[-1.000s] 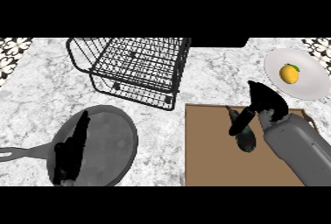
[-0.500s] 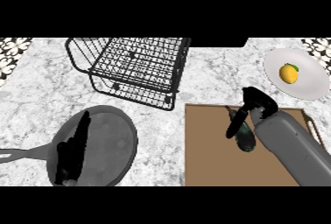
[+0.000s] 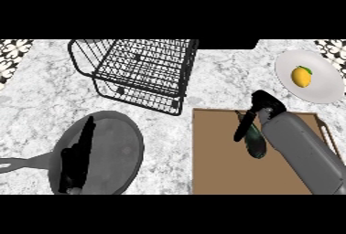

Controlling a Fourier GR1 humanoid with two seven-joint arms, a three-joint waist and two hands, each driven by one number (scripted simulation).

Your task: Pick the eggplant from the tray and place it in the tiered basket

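Task stage: early, judged from the layout. The eggplant (image 3: 255, 142) is lying on the brown tray (image 3: 216, 160) at about 4 o'clock in the head view, not yet lifted. The right robot hand (image 3: 256, 114) is being held directly over it, fingers pointed down along the eggplant's left side and thumb seemingly toward its upper end. The fingers are reading as curling toward the eggplant, but a closed pinch is not being shown; whether contact is being made cannot be told, since the hand and grey forearm are hiding much of it.

Left to do, as judged: grasp, lift, carry toward 11 o'clock, release in the basket.

Containers:
- Tiered basket (image 3: 138, 68), black wire, at 11 to 12 o'clock on the marble table (image 3: 40, 105). Nothing is being seen inside it.
- Tray: carrying only the eggplant.
- White plate (image 3: 324, 87) at 2 o'clock, holding 1 yellow fruit (image 3: 302, 76), likely a lemon or mango.
- Grey pan (image 3: 111, 155) at 8 o'clock.

The left robot hand (image 3: 76, 157) is being rested above the pan, fingers straight, pointing up toward 12 o'clock, well apart from the tray.
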